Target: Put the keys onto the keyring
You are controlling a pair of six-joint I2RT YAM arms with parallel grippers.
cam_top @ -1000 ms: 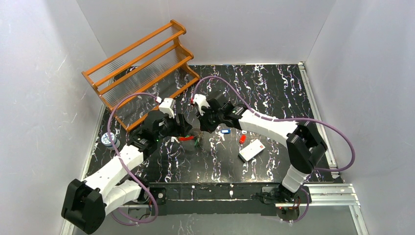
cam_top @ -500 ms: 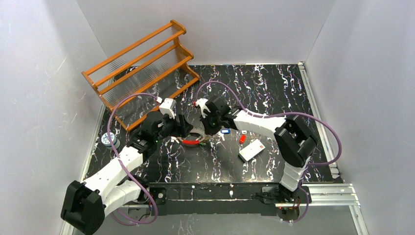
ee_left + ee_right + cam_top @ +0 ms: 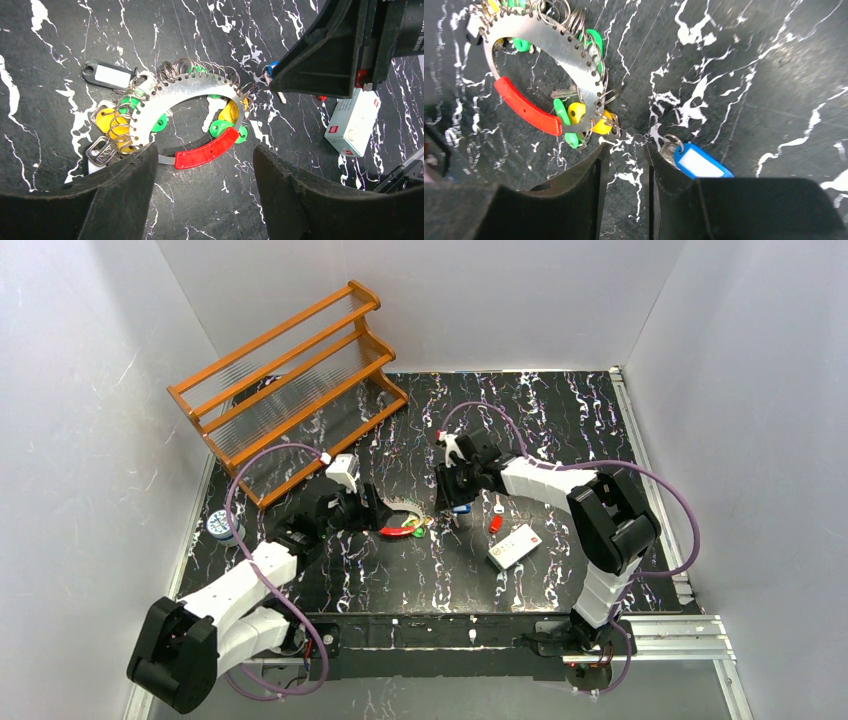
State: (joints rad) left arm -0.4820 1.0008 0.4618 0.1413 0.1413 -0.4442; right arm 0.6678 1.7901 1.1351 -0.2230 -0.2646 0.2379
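The keyring [image 3: 190, 92] is a silver crescent plate with a red segment, lying on the black marbled table [image 3: 560, 430]. Several keys with yellow and green heads and a black tag [image 3: 107, 75] hang on its small wire loops. My left gripper [image 3: 205, 167] stands open just short of the red segment, and its left fingertip [image 3: 142, 160] covers the ring's end. To the right of the keyring [image 3: 402, 522], my right gripper [image 3: 624, 152] is open by a narrow gap over bare table. A blue-tagged key [image 3: 699, 162] lies against its right finger. A red key [image 3: 495, 523] lies further right.
A white box with small red logos [image 3: 514, 546] lies right of the red key. An orange wooden rack [image 3: 285, 380] stands at the back left. A small round object [image 3: 222, 526] sits at the left edge. White walls enclose the table.
My right gripper has pulled away rightward from the keyring, towards the blue-tagged key, and its jaws have parted. The keyring has shifted slightly right.
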